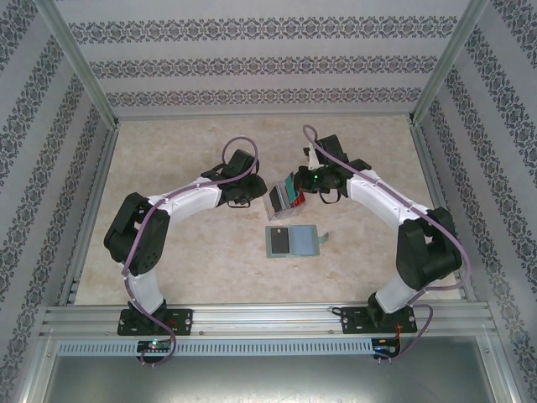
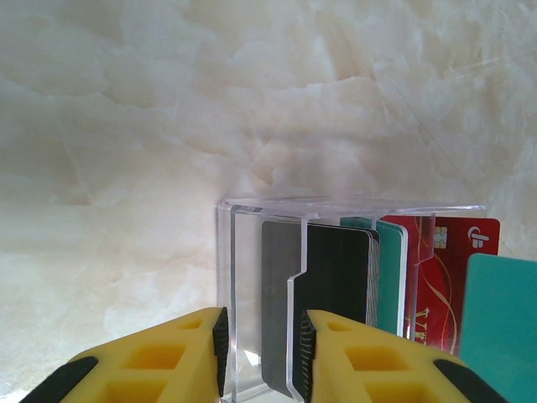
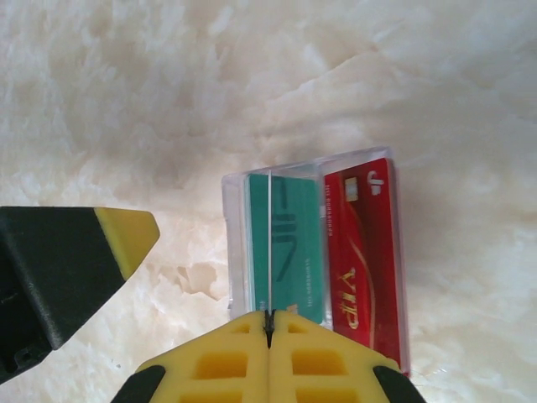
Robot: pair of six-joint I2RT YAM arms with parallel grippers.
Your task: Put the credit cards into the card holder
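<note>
left gripper (image 2: 264,340): jaws part open around the end section of the clear box (image 2: 225,269), one yellow finger on each side of it.
right gripper (image 3: 268,323): jaws clenched on the held teal card (image 2: 503,327), seen edge-on over the box.
in the box: dark card (image 2: 336,285), teal card (image 3: 294,243) and red card (image 3: 365,252), all upright.
card holder (image 1: 304,241): flat on the tabletop (image 1: 185,143), near the box on the arm-base side, apart from both grippers.

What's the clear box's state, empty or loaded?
Loaded: the clear box holds a teal card and a red card; left wrist view adds dark cards in it.
</note>
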